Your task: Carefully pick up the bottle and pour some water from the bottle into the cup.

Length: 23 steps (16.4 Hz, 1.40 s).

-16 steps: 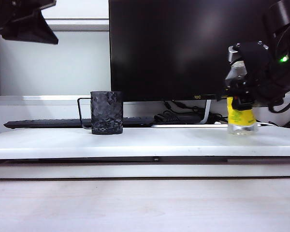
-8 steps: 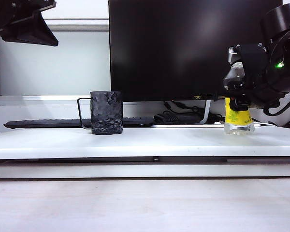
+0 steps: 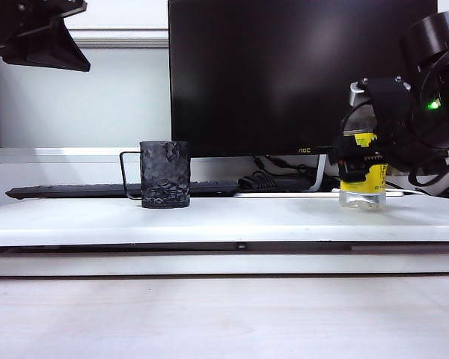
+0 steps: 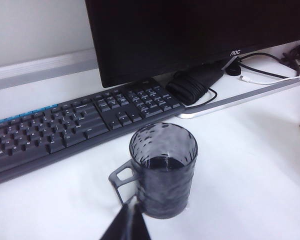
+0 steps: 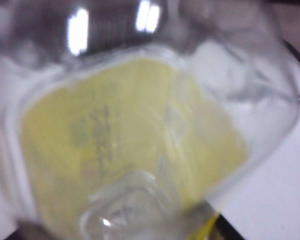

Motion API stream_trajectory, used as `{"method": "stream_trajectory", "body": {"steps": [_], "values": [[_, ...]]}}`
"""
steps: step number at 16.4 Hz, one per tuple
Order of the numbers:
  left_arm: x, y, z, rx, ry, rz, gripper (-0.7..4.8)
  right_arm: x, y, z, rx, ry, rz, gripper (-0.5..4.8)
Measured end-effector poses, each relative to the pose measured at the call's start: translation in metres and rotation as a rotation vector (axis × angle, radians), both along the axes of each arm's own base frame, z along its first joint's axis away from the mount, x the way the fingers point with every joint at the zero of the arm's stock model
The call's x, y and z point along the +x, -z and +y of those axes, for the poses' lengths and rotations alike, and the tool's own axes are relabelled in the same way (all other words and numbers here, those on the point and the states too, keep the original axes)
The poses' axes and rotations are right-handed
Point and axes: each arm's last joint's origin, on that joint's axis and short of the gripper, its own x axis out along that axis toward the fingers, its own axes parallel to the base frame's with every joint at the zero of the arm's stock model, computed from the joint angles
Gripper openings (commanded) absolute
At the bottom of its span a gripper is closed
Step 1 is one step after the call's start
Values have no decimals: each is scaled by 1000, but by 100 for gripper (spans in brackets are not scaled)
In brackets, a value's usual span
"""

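So the bottle point(image 3: 362, 179) is standing upright on the white desk point(image 3: 224, 221) way over on the right side, and the right gripper point(image 3: 359, 153) is right at it, level with the top of the yellow label. The right wrist view is nothing but blurry yellow label and clear plastic filling the whole shot point(image 5: 135, 145), so the bottle sits straight in front of that camera, basically in the mouth of the jaws. Whether those jaws are apart or actually pinching the bottle I honestly can't tell from these shots. The cup point(image 3: 165, 174) is well apart from it, off on the left half of the desk in front of the keyboard point(image 3: 75, 191) and the monitor point(image 3: 292, 75), handle sticking out to the left. The left gripper point(image 4: 127, 227) hangs above and in front of the cup with its jaws pressed together, holding nothing. The thing that matters next, as I read it: the bottle's long axis is vertical, the right arm is by far the nearer one, and the cup lies off to the left, so any carry has to go sideways across the desk.
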Motion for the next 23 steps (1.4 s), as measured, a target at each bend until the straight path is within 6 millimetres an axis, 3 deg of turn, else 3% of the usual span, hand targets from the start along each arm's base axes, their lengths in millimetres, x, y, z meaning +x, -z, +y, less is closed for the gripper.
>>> {"method": "stream_trajectory", "body": {"steps": [1, 2, 4, 7, 10, 12, 13, 14, 15, 16, 18, 19, 21, 23], "values": [[0, 0, 0, 1, 0, 3, 118, 0, 0, 0, 0, 1, 3, 479], [0, 1, 0, 2, 0, 6, 162, -1, -1, 0, 0, 1, 4, 479], [-1, 0, 0, 2, 0, 4, 161, -4, -10, -1, -4, 1, -24, 479], [-20, -25, 7, -31, -31, -114, 161, -25, -69, -8, -45, 18, -231, 479], [-55, -56, 22, -75, -168, -268, 160, -70, -127, -20, -52, 22, -371, 479], [-92, -74, 35, -112, -224, -357, 101, -113, -158, -32, -35, 29, -437, 479], [-109, -76, 41, -111, -243, -354, 18, -137, -168, -39, -32, 38, -448, 479], [-123, -72, 46, -94, -270, -315, -6, -160, -174, -45, -31, 42, -452, 433], [-139, -67, 51, -89, -284, -268, -5, -182, -175, -51, -25, 46, -435, 277], [-152, -60, 55, -96, -290, -207, -5, -201, -172, -57, -1, 48, -402, -20], [-179, -37, 63, -200, -319, 14, -5, -249, -146, -70, 133, 60, -252, -1], [-185, -33, 65, -228, -327, 46, -5, -256, -133, -72, 169, 69, -220, -1], [-179, -20, 65, -182, -377, 52, -5, -252, -89, -71, 200, 77, -221, -1], [-155, 12, 59, -136, -406, -6, 6, -224, -43, -64, 236, 83, -330, -1]]}}
